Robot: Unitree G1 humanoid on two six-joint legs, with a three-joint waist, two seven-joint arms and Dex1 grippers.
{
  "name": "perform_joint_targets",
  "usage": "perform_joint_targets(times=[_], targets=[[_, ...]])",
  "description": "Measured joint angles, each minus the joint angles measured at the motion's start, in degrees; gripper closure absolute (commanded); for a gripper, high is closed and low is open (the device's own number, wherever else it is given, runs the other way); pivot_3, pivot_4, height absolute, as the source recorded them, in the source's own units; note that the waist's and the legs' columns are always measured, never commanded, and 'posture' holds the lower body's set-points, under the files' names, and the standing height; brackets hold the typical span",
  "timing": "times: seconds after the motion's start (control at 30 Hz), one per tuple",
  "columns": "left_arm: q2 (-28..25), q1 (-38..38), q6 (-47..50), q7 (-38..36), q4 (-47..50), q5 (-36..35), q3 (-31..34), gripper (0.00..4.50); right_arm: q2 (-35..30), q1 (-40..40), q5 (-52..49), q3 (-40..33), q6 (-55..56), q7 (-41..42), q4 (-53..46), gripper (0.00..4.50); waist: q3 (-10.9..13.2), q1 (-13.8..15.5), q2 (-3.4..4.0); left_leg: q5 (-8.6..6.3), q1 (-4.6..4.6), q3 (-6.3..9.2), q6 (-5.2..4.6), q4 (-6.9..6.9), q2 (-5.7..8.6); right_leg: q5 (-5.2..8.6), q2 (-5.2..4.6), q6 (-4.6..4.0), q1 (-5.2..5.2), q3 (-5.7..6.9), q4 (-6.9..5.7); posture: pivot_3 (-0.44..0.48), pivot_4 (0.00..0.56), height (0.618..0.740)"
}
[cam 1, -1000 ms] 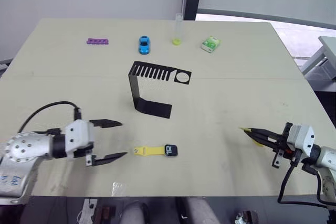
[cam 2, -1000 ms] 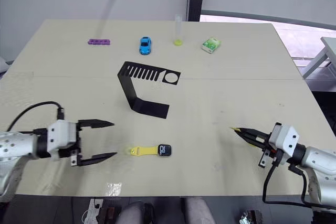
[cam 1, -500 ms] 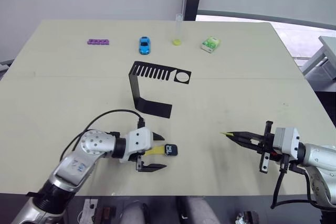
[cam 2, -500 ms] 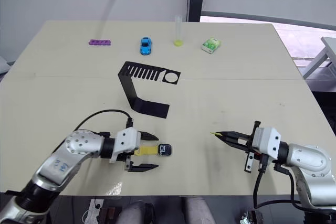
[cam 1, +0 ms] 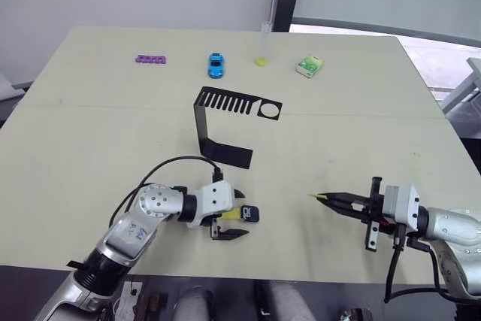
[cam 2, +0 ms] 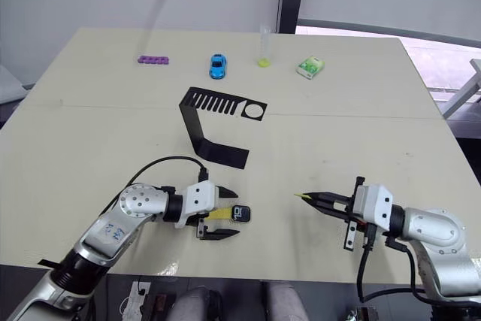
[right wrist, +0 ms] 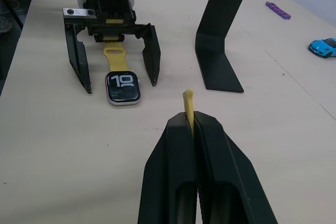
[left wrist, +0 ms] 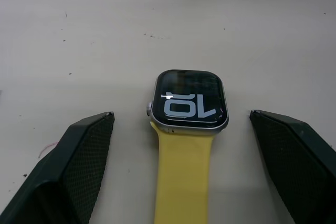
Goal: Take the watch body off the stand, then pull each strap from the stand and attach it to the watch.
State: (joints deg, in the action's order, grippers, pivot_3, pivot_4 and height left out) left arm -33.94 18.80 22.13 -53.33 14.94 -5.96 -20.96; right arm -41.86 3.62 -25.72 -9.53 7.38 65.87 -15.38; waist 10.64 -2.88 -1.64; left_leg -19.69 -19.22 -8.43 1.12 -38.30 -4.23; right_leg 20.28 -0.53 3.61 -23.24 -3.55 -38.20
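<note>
The watch body (left wrist: 187,99) lay flat on the table (cam 1: 113,125), near its front edge and in front of the stand (cam 1: 225,122), its screen up with light digits showing. One yellow strap (left wrist: 181,171) was already joined to it and ran back between the fingers of the left gripper (cam 1: 237,216); the strap's far end was cut off by the edge of the left wrist view and largely hidden under the gripper in the head views. The left jaws were spread wide, one finger (left wrist: 79,156) on each side of the watch, apart from it and touching neither case nor band.

The right gripper (right wrist: 191,129) sat well to the right of the watch, its jaws pressed together on the second strap (right wrist: 188,103). Only a short yellow tip stuck out past the fingertips; the rest of it was hidden between them.

The stand stood empty of straps and watch, its slotted top plate bare.
</note>
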Motion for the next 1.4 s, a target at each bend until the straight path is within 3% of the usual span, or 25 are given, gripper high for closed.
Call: perform_joint_targets(times=[0.9, 1.0, 1.13, 1.4], targets=[[2.01, 2.39, 0.11, -0.59, -2.43, 1.14, -1.72, 0.03, 0.23, 1.50, 0.55, 1.06, -0.07, -2.47, -0.46, 4.50, -0.03, 1.32, -0.01, -0.01, 0.06, 0.05, -0.04, -0.15, 0.02, -0.01, -0.03, 0.01, 0.16, 0.05, -0.02, 0.000, 0.150, 0.740], [2.38, 2.56, -0.01, -0.44, -2.61, 1.40, -2.05, 0.90, 0.23, 2.00, 0.55, 1.07, -0.08, -2.47, -0.48, 4.50, -0.04, 1.34, -0.01, -0.02, 0.10, 0.07, -0.05, -0.15, 0.02, -0.01, -0.03, 0.02, 0.22, 0.06, 0.00, 0.000, 0.150, 0.740], [3.13, 2.73, 0.00, 0.33, -2.73, 1.77, -2.53, 2.85, 0.23, 2.83, 0.52, 1.07, -0.33, -2.49, -1.41, 4.50, -0.04, 1.27, -0.01, -0.02, 0.13, 0.07, -0.05, -0.14, 0.01, -0.01, -0.02, 0.02, 0.24, 0.06, 0.00, 0.000, 0.150, 0.740], [3.28, 2.65, 0.14, 0.69, -2.73, 1.84, -2.63, 2.90, 0.24, 4.15, 0.45, 1.77, -1.33, -2.49, -2.44, 4.50, -0.06, 1.28, -0.01, -0.02, 0.18, 0.09, -0.05, -0.14, 0.01, -0.01, -0.02, 0.02, 0.32, 0.07, 0.02, 0.000, 0.150, 0.740]])
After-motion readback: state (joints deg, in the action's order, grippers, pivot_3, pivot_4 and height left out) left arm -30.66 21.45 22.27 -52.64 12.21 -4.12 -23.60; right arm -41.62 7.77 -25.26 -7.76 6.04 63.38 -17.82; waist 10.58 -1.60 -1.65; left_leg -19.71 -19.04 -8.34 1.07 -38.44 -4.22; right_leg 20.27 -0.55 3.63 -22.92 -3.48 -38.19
